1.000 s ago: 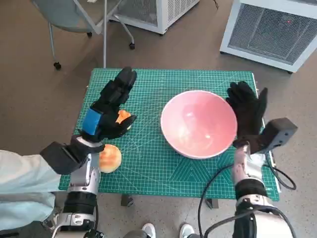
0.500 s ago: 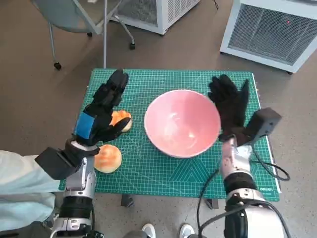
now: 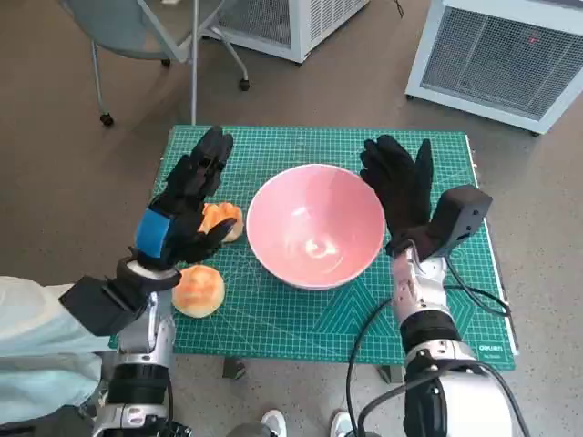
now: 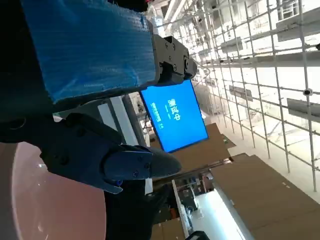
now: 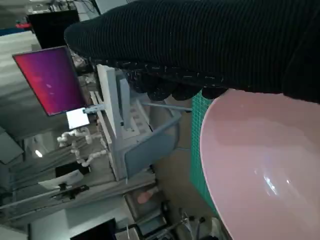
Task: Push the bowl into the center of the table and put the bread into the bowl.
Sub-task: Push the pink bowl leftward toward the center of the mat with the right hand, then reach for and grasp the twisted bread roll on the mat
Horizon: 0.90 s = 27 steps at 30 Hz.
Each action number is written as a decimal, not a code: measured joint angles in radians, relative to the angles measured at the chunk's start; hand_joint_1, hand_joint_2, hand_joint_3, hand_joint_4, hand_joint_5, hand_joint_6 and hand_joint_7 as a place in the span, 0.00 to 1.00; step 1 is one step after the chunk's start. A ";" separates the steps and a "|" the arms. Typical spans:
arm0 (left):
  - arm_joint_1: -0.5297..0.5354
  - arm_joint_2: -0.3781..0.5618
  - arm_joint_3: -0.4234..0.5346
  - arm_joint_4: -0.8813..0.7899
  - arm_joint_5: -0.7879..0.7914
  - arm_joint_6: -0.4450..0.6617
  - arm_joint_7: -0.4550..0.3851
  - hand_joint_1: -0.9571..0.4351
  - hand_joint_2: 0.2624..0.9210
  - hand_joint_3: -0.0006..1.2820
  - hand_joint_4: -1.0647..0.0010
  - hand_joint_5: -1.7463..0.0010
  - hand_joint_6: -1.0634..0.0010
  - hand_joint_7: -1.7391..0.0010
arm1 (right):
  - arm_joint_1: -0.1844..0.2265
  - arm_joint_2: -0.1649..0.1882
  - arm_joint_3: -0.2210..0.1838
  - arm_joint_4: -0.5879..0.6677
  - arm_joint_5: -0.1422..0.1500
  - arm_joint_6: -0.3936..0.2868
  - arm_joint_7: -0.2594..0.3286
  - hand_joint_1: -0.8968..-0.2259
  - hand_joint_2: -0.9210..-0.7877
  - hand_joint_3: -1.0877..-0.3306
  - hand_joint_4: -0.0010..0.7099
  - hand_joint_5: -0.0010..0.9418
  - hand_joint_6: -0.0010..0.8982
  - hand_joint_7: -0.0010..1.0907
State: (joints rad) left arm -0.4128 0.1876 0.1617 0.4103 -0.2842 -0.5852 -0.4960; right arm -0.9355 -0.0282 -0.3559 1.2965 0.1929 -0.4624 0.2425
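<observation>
**Bowl near the middle of the table, two bread rolls at its left**

We see the pink bowl (image 3: 315, 225) standing upright on the green cutting mat (image 3: 273, 319) that covers the table, close to the middle of the mat. Its inside shows nothing but a small glint of light. The right hand (image 3: 399, 187), in its black knitted glove, stands flat and upright against the bowl's right rim, with its fingers (image 3: 379, 150) spread and reaching past the far edge of the rim; it holds nothing. In the right wrist view the glove (image 5: 210, 45) lies directly over the bowl's rim (image 5: 207, 130), so we read the two as touching.

Two bread rolls lie on the mat to the left of the bowl. The farther roll (image 3: 221, 219) sits just beside the bowl's left rim and is partly covered by the left hand (image 3: 182, 218). The nearer roll (image 3: 199, 289) lies close to the front left corner of the mat, apart from the bowl.

The left hand, with blue tape over its back, hangs above the farther roll, its fingers extended and parted, grasping nothing. We cannot tell from the head view whether it touches the roll. The left wrist view shows the taped back, one black finger and a part of the pink bowl (image 4: 55, 205).

On the floor beyond the table stand a chair (image 3: 137, 27) and two white cabinets with grilles (image 3: 496, 55).
</observation>
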 measured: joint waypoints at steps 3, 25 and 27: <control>0.005 0.000 0.000 -0.005 0.000 0.004 0.002 0.23 1.00 0.28 0.88 1.00 0.78 1.00 | 0.000 -0.004 0.003 -0.006 0.000 -0.017 0.007 0.41 0.00 0.32 0.28 0.00 0.13 0.32; 0.007 -0.009 -0.025 -0.029 0.005 0.029 0.020 0.21 1.00 0.28 0.88 1.00 0.78 1.00 | 0.122 0.000 0.078 -0.328 0.025 -0.329 0.239 0.27 0.00 0.49 0.28 0.01 0.12 0.36; 0.006 -0.012 -0.030 -0.028 0.005 0.029 0.018 0.21 1.00 0.28 0.88 1.00 0.78 1.00 | 0.152 0.001 0.092 -0.378 0.029 -0.338 0.248 0.26 0.00 0.49 0.28 0.00 0.11 0.38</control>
State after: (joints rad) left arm -0.4064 0.1754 0.1319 0.3818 -0.2789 -0.5557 -0.4775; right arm -0.7832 -0.0275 -0.2636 0.9185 0.2215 -0.8006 0.4908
